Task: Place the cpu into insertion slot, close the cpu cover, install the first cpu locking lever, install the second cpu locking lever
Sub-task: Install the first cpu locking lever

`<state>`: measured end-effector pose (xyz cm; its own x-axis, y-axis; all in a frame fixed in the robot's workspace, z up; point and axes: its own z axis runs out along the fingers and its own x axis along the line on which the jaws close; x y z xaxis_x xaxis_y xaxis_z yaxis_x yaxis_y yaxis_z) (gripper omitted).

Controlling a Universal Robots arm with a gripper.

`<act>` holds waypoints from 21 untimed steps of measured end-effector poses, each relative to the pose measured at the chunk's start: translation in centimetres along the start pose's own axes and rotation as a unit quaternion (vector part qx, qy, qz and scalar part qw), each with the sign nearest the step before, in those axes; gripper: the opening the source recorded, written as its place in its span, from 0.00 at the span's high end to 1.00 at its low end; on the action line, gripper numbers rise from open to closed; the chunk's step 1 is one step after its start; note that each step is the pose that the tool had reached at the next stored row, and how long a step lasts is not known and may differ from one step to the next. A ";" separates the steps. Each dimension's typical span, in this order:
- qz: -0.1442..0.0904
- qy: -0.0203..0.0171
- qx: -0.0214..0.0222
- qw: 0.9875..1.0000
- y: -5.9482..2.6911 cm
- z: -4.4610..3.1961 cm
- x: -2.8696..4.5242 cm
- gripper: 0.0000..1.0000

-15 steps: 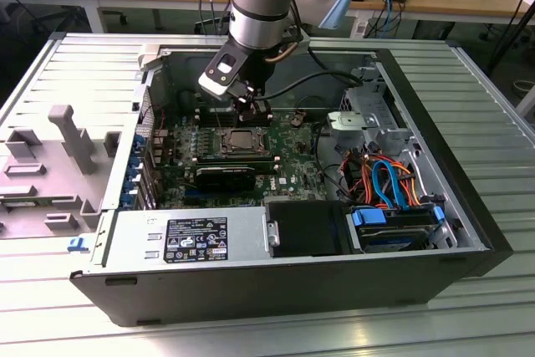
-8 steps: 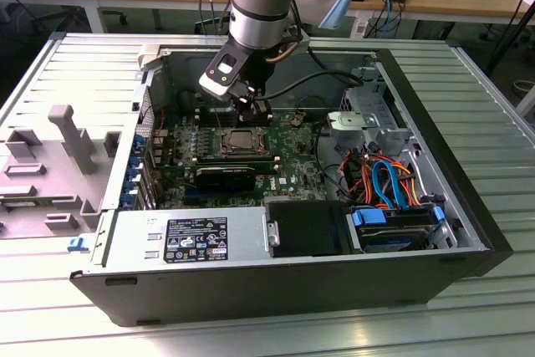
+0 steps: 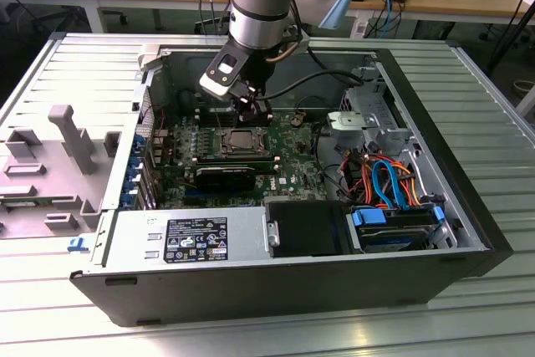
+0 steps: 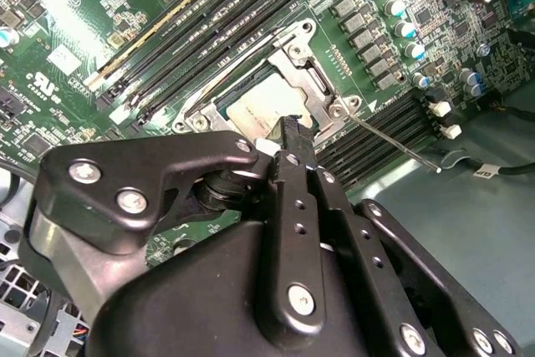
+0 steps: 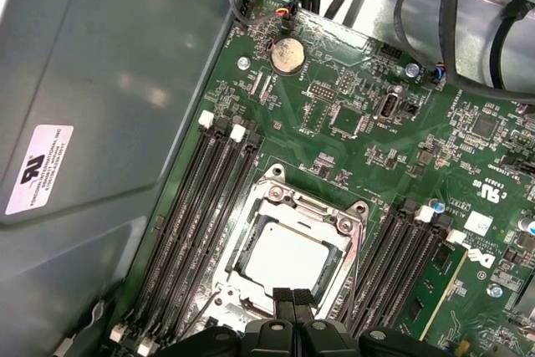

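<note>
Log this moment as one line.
cpu seated | cpu cover down over it | gripper shut, at cover's edge

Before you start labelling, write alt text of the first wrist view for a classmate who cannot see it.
The cpu, silvery top up, sits in the insertion slot on a green circuit board, with the cpu cover lying flat around it. The gripper, fingers shut, is at one edge of the chip; long black memory slots flank the socket.
</note>
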<state>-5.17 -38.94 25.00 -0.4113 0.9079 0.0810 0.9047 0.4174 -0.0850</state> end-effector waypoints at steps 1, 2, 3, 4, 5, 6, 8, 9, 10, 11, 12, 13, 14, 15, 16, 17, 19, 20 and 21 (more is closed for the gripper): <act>0.000 0.000 0.000 1.000 0.00 0.00 0.00 0.89; -0.001 0.000 0.000 1.000 0.00 0.00 0.00 0.89; -0.001 0.000 0.000 1.000 0.00 0.00 0.00 0.89; -0.002 0.000 0.000 1.000 0.00 0.00 0.00 0.89; -0.003 0.000 0.000 1.000 0.00 0.00 0.00 0.89; -0.003 0.000 0.000 1.000 0.00 0.00 0.00 0.89; -0.004 0.000 0.000 1.000 0.00 0.00 0.00 0.89; -0.005 0.000 0.000 1.000 0.00 0.00 0.00 0.89; -0.007 -0.001 0.001 1.000 0.00 0.00 0.00 0.89; -0.010 -0.001 0.001 1.000 0.00 0.00 0.00 0.89; -0.012 -0.001 0.001 1.000 0.00 0.00 0.00 0.89; -0.013 -0.001 0.001 1.000 0.00 0.01 0.00 0.89; -0.014 -0.001 0.001 1.000 0.00 0.00 0.00 0.89; -0.014 -0.001 0.001 1.000 0.00 0.00 0.00 0.89; -0.015 -0.001 0.001 1.000 0.00 0.01 0.00 0.89; -0.015 -0.001 0.001 1.000 0.00 0.01 0.00 0.89; -0.016 -0.001 0.001 1.000 0.00 0.01 0.00 0.89; -0.016 -0.001 0.001 1.000 0.00 0.01 0.00 0.89; -0.017 -0.001 0.001 1.000 0.00 0.00 0.00 0.89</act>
<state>-5.17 -38.94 24.99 -0.4417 0.8935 0.0811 0.8901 0.4478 -0.0849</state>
